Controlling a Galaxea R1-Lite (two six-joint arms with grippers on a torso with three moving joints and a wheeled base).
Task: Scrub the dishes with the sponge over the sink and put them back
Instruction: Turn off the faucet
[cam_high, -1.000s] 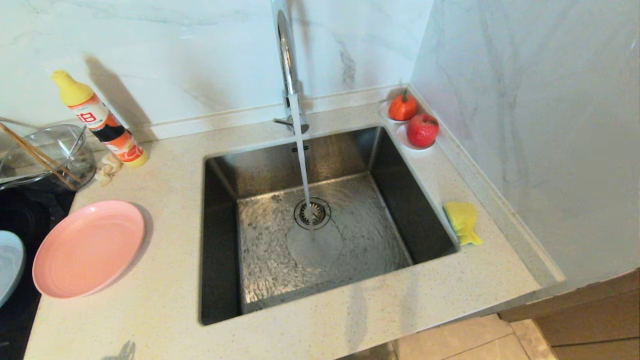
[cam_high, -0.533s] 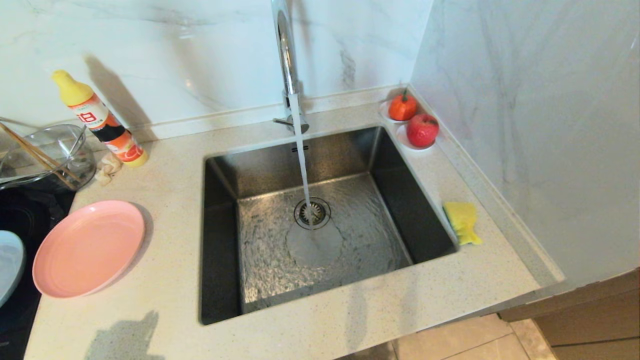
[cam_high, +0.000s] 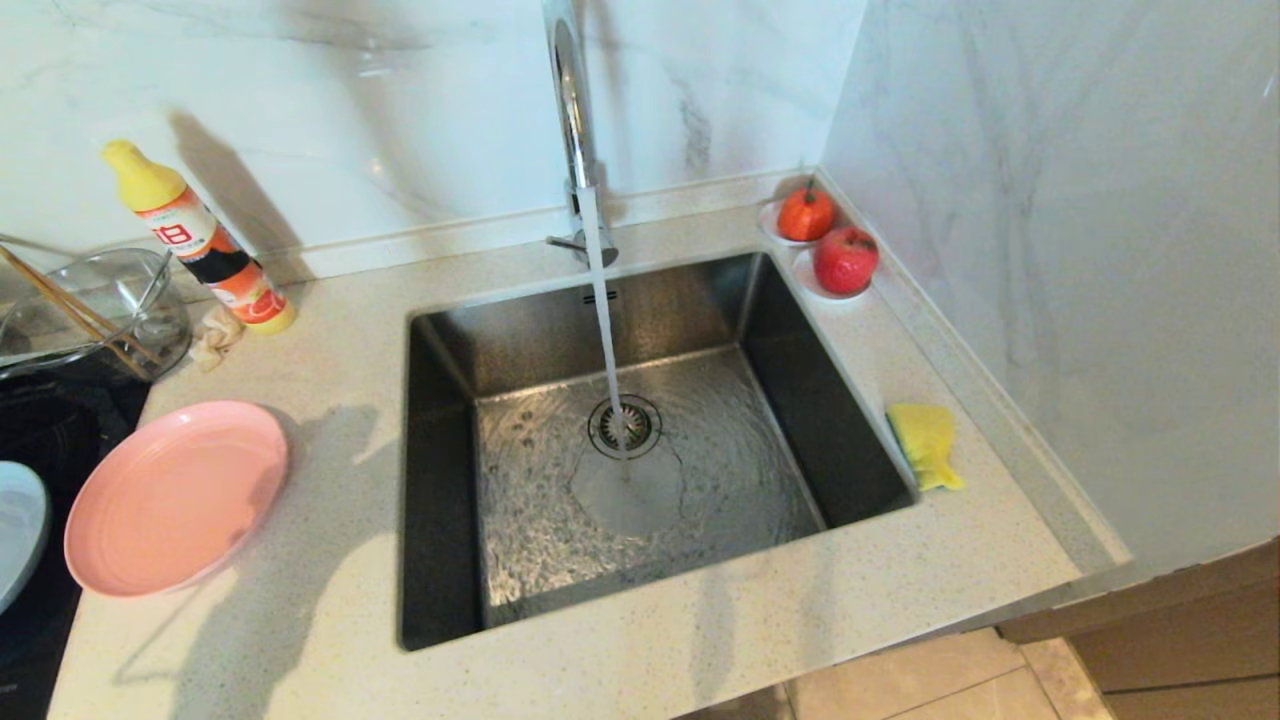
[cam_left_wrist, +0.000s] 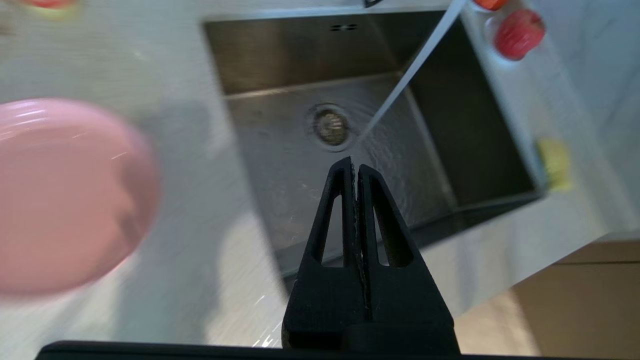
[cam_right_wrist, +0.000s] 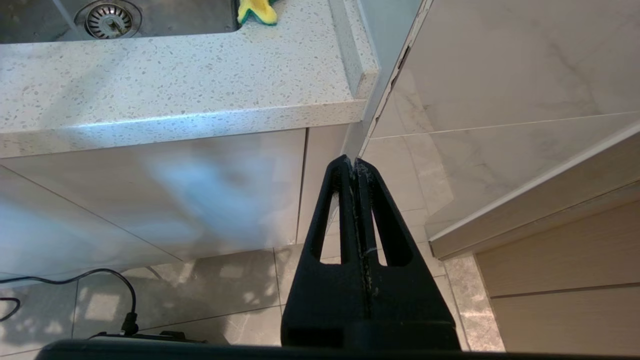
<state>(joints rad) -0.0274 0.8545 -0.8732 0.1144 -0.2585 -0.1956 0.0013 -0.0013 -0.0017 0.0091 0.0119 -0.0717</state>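
The pink plate (cam_high: 175, 497) lies on the counter left of the sink (cam_high: 640, 480); a light blue plate (cam_high: 18, 530) shows at the left edge. Water runs from the faucet (cam_high: 572, 110) onto the drain. The yellow sponge (cam_high: 925, 443) rests on the counter right of the basin. Neither gripper appears in the head view. My left gripper (cam_left_wrist: 354, 162) hangs shut and empty above the counter's front, with the sink (cam_left_wrist: 280, 165) ahead and the pink plate (cam_left_wrist: 65, 195) off to one side. My right gripper (cam_right_wrist: 353, 161) is shut, parked beyond the counter's front edge facing the cabinet and floor; the sponge (cam_right_wrist: 257, 11) shows far ahead of it.
A detergent bottle (cam_high: 195, 238) and a glass bowl (cam_high: 95, 305) with chopsticks stand at the back left beside a black cooktop (cam_high: 45, 430). Two fruits on small saucers (cam_high: 825, 245) sit at the sink's back right corner. A marble wall (cam_high: 1050, 250) closes the right side.
An arm's shadow has grown across the counter between the pink plate and the sink, from a small patch at the front edge. Plates, sponge and water stream stay as they were.
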